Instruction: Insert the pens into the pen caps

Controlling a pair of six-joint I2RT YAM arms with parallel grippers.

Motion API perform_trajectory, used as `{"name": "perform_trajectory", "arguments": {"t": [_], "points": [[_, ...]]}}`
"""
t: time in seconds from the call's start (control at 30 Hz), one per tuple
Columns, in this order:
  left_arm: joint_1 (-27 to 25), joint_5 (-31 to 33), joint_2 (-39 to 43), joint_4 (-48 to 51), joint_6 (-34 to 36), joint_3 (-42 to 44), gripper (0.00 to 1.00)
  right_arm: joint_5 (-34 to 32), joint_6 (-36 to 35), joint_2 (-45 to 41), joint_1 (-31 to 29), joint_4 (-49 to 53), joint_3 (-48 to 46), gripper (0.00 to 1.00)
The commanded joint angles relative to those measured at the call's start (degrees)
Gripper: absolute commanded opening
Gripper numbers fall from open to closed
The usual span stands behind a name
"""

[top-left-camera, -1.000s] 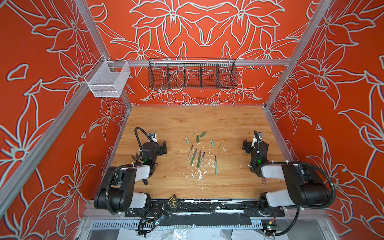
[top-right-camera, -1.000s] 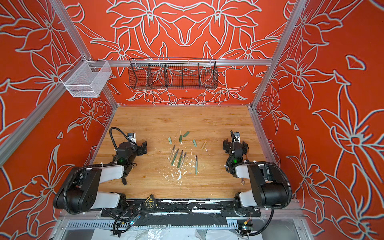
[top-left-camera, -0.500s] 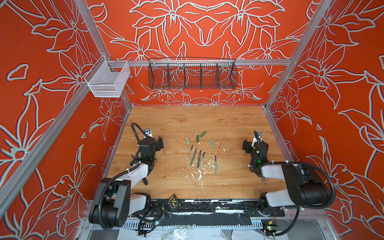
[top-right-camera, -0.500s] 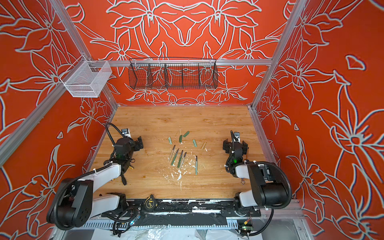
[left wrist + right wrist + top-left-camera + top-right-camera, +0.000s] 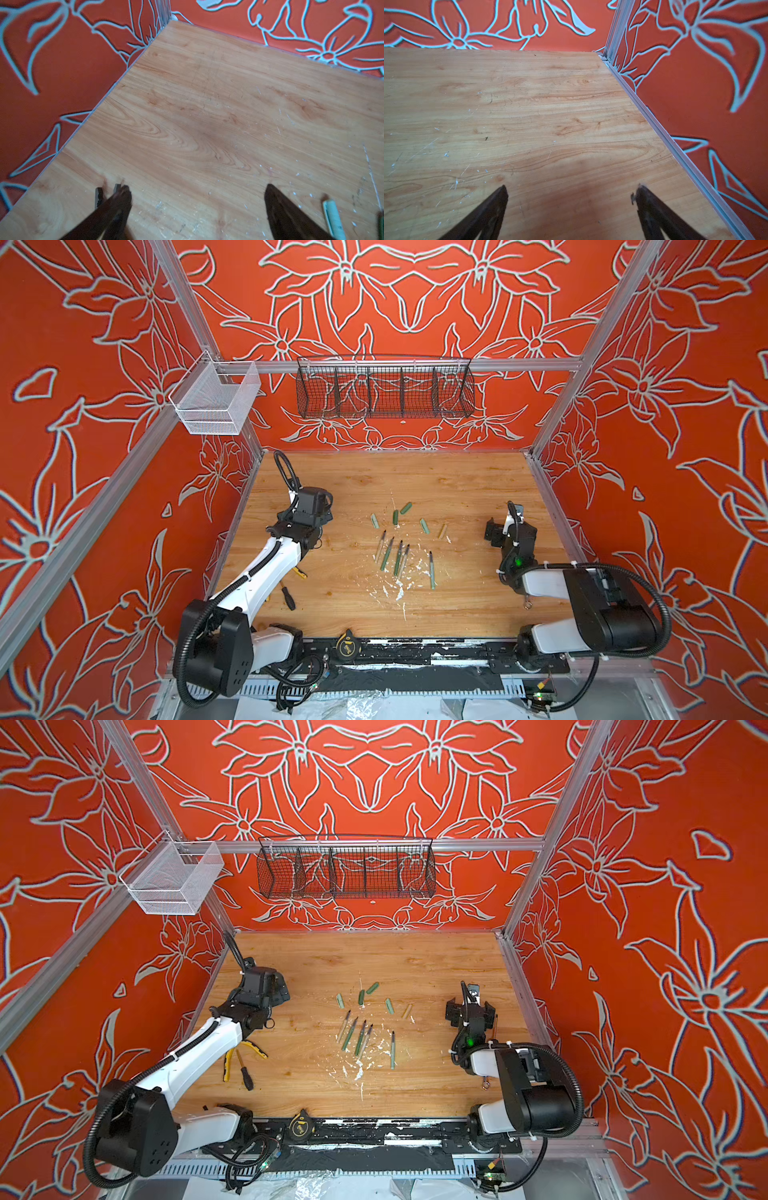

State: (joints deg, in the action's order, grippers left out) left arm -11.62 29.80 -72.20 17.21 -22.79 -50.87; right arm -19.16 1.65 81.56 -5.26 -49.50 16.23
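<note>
Several pens [image 5: 398, 558] [image 5: 360, 1038] lie side by side mid-table, dark tips pointing away, with one pen [image 5: 432, 570] apart on their right. Beyond them lies a loose row of pen caps [image 5: 395, 517] [image 5: 361, 997], the tan cap [image 5: 443, 531] at its right end. My left gripper [image 5: 320, 516] [image 5: 197, 193] hangs open over bare wood left of the caps; a pale cap [image 5: 333, 218] shows beside one finger in the left wrist view. My right gripper [image 5: 471, 1006] [image 5: 572, 191] stands open and empty near the right wall.
Yellow-handled pliers [image 5: 245, 1052] and a screwdriver [image 5: 245, 1073] lie under the left forearm. White paint flecks [image 5: 399, 589] dot the wood before the pens. A tape measure [image 5: 345, 645] sits on the front rail. A white basket [image 5: 216, 402] and a black wire basket [image 5: 384, 389] hang on the walls.
The left arm has stretched out, carrying its open gripper farther from the front edge and uncovering the pliers and screwdriver. The right arm has not moved.
</note>
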Motion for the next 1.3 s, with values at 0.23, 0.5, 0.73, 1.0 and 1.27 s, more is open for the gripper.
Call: {"name": "perform_trajectory", "arguments": {"t": [0.23,0.5,0.73,1.0,1.27], "points": [[-6.4,-14.0,1.2,14.5,1.6,-5.7,0.97,1.4,-2.5,-3.1,-1.3,3.9,2.4,0.97],[-9.7,-21.6,4.4,11.8,3.1,-3.9,0.97,-1.3,3.4,-16.5,-3.2,32.5,11.0,0.91],[-11.2,-24.6,8.1,8.2,1.5,-1.3,0.97,2.3,9.2,-23.9,-11.5,63.4,24.0,0.90],[-11.2,-26.7,9.5,2.1,1.5,3.2,0.97,12.0,19.1,-19.5,-23.1,77.6,29.9,0.83],[-11.2,-25.7,9.5,6.0,1.8,1.3,0.97,14.3,24.3,-2.2,-32.4,79.9,34.4,0.77]]}}
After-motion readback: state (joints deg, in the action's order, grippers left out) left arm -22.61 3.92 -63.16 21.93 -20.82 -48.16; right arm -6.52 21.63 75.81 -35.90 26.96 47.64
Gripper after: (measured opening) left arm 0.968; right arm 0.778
